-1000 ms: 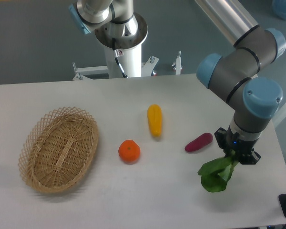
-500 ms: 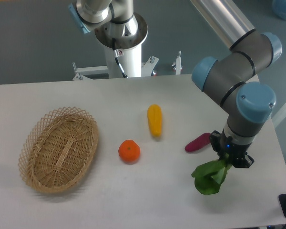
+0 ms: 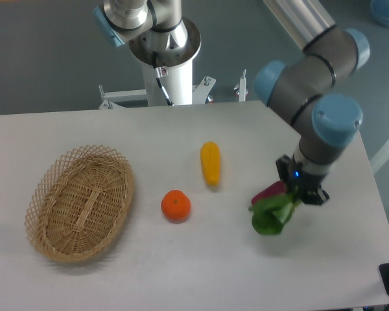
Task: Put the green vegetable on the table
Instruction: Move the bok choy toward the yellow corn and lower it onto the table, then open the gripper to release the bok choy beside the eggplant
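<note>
The green vegetable [image 3: 271, 215] hangs from my gripper [image 3: 299, 194], dark leaves pointing down-left, lifted above the white table [image 3: 201, 272]. The gripper is shut on its stalk end, which is hidden by the fingers. The vegetable hangs in front of the purple oblong vegetable [image 3: 269, 190], partly covering it. I cannot tell if the leaves touch the table.
A yellow oblong vegetable [image 3: 210, 162] lies at the table's middle. An orange [image 3: 176, 205] sits left of it toward the front. An oval wicker basket [image 3: 80, 201] stands at the left. The arm's base column [image 3: 167, 58] rises behind the table's far edge.
My gripper has moved left and away from the front edge with the green vegetable, from the right front area to over the purple vegetable.
</note>
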Robot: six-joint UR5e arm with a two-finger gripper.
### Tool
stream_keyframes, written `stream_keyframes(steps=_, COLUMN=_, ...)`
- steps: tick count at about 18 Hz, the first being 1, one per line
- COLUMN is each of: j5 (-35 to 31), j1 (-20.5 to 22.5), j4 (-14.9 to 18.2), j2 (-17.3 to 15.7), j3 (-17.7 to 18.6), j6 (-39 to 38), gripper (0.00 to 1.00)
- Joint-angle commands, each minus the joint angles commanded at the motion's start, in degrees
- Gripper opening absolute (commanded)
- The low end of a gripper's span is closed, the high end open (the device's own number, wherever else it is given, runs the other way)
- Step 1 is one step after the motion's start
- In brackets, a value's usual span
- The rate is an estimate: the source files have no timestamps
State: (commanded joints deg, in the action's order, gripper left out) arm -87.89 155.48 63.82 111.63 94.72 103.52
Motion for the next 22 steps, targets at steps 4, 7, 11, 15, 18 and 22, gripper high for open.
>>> stream_keyframes(steps=4, j5=-0.35, j1=-0.52, j4=-1.86, j2=-1.67, j3=5.63, j6=2.03, gripper=0.12)
stream_keyframes(steps=7, j5=-0.44, j1=-0.52, j4=-2.03, j2=-2.56, j3=8.02, j6=2.47, gripper=0.23)
stream_keyframes(steps=11, j5=-0.18, j1=-0.52, j4=-2.03, j2=-2.64, j3=8.29, j6=2.3, gripper=0.58)
stream_keyframes(steps=15, j5=-0.44, j1=-0.7, j4=-1.86, j2=-3.0, j3=7.32, j6=1.07, gripper=1.0)
stream_keyframes(steps=18, j5=-0.79, j1=-0.35, j4=-2.04, j2=-2.47, j3=3.65, j6=1.06, gripper=1.0)
stream_keyframes(steps=22, j5=-0.35, j1=-0.35, j4=-2.21, j2=-0.98, j3=-0.66, j6=0.1, gripper=1.0)
